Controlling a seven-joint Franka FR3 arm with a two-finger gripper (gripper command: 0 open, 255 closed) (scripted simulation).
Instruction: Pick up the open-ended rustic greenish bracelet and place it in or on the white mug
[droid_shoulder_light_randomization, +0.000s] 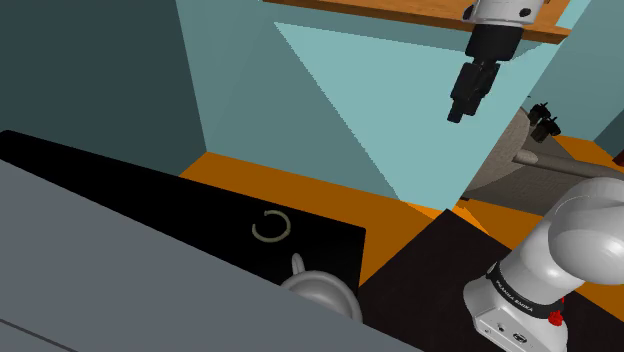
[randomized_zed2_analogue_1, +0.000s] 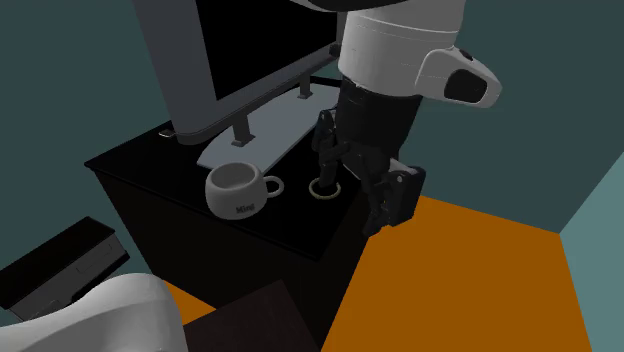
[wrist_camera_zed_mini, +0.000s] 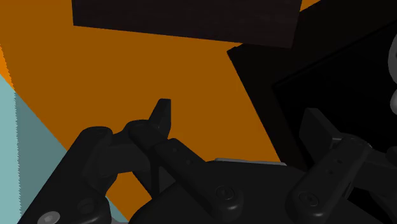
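**Nothing done yet: bracelet on the desk, end effector empty and high above it.**

The end effector (droid_shoulder_light_randomization: 460, 108) hangs in the air with its fingers spread apart and nothing between them; the wrist view shows the two fingers well apart over orange floor and the dark desk edge. The bracelet (droid_shoulder_light_randomization: 271, 226), a dull greenish open ring, lies flat on the black desk (droid_shoulder_light_randomization: 150, 190), well below the end effector and off to one side of it, untouched. The mug (randomized_zed2_analogue_1: 238, 188) stands upright just beside the bracelet, its handle turned toward it but not touching, and farther from the end effector. I judge the whole job remains: descend over the bracelet, grasp it, lift it, carry it across and release it into the mug.
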